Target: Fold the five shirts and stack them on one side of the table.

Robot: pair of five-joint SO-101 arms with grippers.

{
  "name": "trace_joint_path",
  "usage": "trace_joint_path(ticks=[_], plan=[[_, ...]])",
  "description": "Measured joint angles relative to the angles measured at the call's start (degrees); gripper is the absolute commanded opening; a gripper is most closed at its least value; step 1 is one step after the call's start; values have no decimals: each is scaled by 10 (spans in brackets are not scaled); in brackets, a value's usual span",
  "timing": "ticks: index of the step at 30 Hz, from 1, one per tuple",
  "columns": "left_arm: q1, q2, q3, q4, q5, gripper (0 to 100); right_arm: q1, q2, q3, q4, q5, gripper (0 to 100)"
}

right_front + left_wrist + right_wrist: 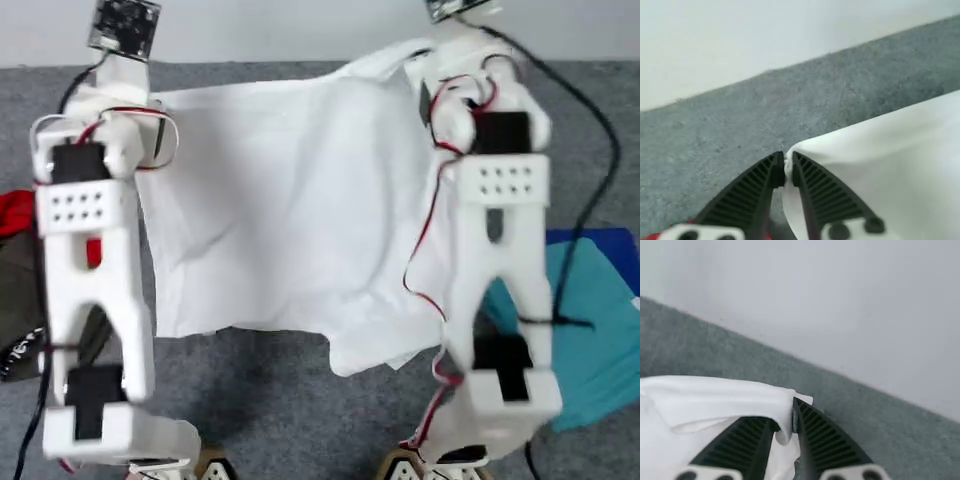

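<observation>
**Spotter:** Where does your grip stand?

**Caller:** Both of your jaws are closed on the white shirt (pixel 290 210). The left jaws pinch only the tip of one wall-side corner, and the right jaws bite a thicker bunch at the other. The shirt hangs from both jaws over the grey carpet (pixel 270 420), between your left arm (pixel 95 260) and right arm (pixel 500 230).

**Spotter:** What could bite you?

**Caller:** That left pinch looks thin to me. Pull the corners apart or lift fast, and the cloth could slide out and drop that side. The hem opposite the held edge is rumpled beside your right arm, so folding over it would likely lock in creases. A blue shirt (pixel 600 330) lies just beside the white one there, and a low sweep might drag it.

**Spotter:** Which view do you trust?

**Caller:** The wrist views give you the bite on each corner. From above you can't judge that, but you get the white shirt's whole shape, the blue shirt, and a red cloth (pixel 12 210) off its other side.
</observation>
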Motion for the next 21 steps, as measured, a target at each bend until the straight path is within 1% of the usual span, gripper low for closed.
trace_joint_path(ticks=[4,8,11,17,21], plan=[[-3,76,-20,-27,0,13,-11,78,-24,-20,2,10],[-8,123,-84,-26,-2,13,-35,150,-123,-23,2,10],[-11,145,-147,-6,-3,13,-50,210,-227,-23,2,10],[-11,215,-303,26,-3,13,-46,334,-448,4,16,10],[-11,285,-406,71,-3,13,-49,402,-540,27,23,10]])
